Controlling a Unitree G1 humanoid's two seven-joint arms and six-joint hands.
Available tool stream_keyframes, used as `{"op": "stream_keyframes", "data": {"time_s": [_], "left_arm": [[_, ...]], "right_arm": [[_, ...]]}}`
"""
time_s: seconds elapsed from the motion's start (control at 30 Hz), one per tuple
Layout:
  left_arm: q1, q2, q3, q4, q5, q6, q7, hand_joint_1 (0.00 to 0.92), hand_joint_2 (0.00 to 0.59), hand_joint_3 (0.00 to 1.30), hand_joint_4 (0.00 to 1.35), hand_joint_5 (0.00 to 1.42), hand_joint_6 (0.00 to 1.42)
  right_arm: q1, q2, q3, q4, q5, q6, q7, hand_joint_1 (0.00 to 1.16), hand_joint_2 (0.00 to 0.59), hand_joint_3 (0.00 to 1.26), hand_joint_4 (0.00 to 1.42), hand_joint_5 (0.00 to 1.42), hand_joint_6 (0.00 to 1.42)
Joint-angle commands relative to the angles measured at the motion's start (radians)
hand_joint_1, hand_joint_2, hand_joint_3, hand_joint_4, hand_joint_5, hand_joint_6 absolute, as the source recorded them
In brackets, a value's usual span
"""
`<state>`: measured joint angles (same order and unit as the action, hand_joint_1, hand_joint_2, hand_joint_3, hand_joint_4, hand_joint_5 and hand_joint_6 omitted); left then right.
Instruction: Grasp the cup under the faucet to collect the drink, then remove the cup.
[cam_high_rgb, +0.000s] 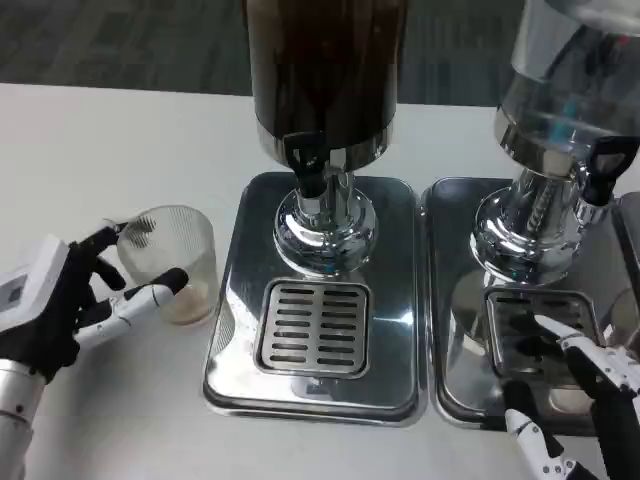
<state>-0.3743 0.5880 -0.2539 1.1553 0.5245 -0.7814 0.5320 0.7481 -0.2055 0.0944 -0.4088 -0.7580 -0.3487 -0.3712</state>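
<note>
A clear ribbed plastic cup (172, 262) stands upright on the white table, left of the drip tray, with a little pale liquid at its bottom. My left hand (70, 305) wraps around it from the left, thumb in front and fingers behind. The black faucet (308, 165) of the dark drink dispenser (322, 70) hangs over the slotted drain grate (313, 327), with nothing under it. My right hand (585, 395) hovers at the lower right over the second tray, fingers spread and holding nothing.
Two chrome drip trays (240, 300) sit side by side. A second dispenser (560, 110) with a clear tank and black tap stands on the right tray. White table surface stretches to the left and front of the cup.
</note>
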Motion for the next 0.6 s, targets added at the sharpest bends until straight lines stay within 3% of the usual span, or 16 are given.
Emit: {"op": "stream_keyframes", "data": {"time_s": [0.03, 0.6], "left_arm": [[0.019, 0.008, -0.003, -0.002, 0.011, -0.006, 0.016, 0.156, 0.205, 0.38, 0.4, 0.67, 0.99], [0.049, 0.033, 0.021, -0.011, -0.004, -0.022, 0.047, 0.174, 0.205, 0.4, 0.42, 0.68, 1.0]], "right_arm": [[0.001, -0.002, -0.003, -0.018, 0.006, -0.008, 0.008, 0.3, 0.415, 0.3, 0.38, 0.32, 0.23], [-0.019, -0.004, 0.001, -0.001, 0.013, -0.012, 0.012, 0.3, 0.415, 0.3, 0.38, 0.33, 0.22]]}}
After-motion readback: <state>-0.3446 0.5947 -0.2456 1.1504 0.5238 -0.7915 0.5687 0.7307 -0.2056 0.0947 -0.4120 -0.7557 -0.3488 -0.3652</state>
